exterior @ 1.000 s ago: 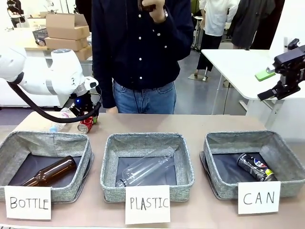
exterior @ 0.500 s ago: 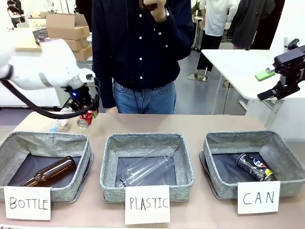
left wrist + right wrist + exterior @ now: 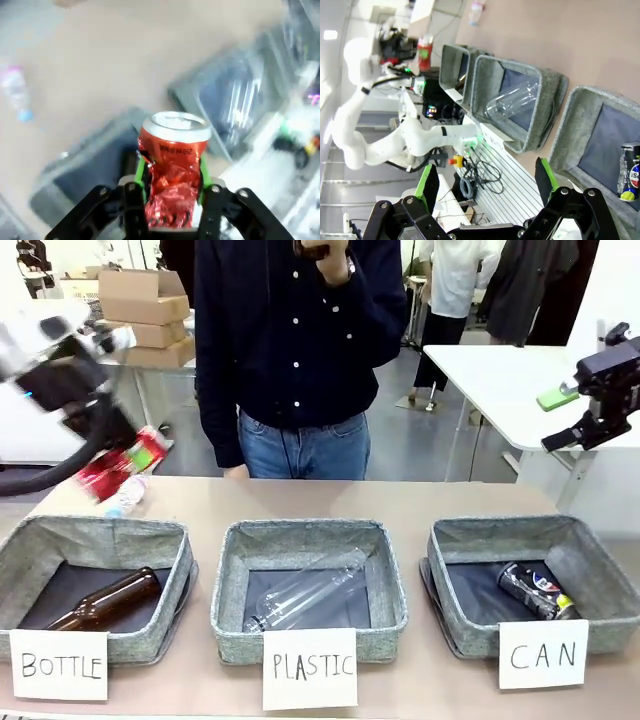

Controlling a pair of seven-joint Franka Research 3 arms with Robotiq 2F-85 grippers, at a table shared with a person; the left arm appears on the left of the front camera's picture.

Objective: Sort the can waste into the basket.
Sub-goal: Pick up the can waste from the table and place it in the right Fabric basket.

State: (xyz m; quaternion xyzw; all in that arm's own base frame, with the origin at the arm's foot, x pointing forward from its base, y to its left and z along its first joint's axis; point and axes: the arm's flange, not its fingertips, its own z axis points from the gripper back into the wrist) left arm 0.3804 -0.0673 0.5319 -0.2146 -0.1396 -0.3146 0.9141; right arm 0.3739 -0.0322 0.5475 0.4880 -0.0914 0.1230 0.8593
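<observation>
1. We judge the step in hand to be the carry. The left gripper (image 3: pixel 172 172) is clamped on the red can (image 3: pixel 172 165), which is held raised above the left end of the surface (image 3: pixel 420 498), behind the BOTTLE basket (image 3: pixel 100 527).
2. The CAN basket (image 3: pixel 500 527) sits at the right end of the row. We would take the can across well above the rims of the BOTTLE basket and the PLASTIC basket (image 3: pixel 300 528).
3. The squeeze should be firm. The crumpled wall gives the pads (image 3: pixel 141 170) an uneven seat, and we think a quick swing could twist the can loose.
4. The right gripper (image 3: pixel 600 405) hangs above the right end with its jaws wide apart and nothing between them. We would route the path clear of it and of the person (image 3: pixel 295 340) at the far edge.
5. We would let go low over the dark lining, beside the dark can (image 3: pixel 535 590), so the red one cannot bounce out.
6. The red can is shiny and badly crushed. Its lower body is creased like foil, the upper band is smoother with small print, and the silver lid is intact and turned toward the wrist camera. In the front view it is a blurred red streak.
7. The dark can lies on its side inside the CAN basket, blue-black with yellow and a round logo. That half of the sorting does not look done to us yet.
</observation>
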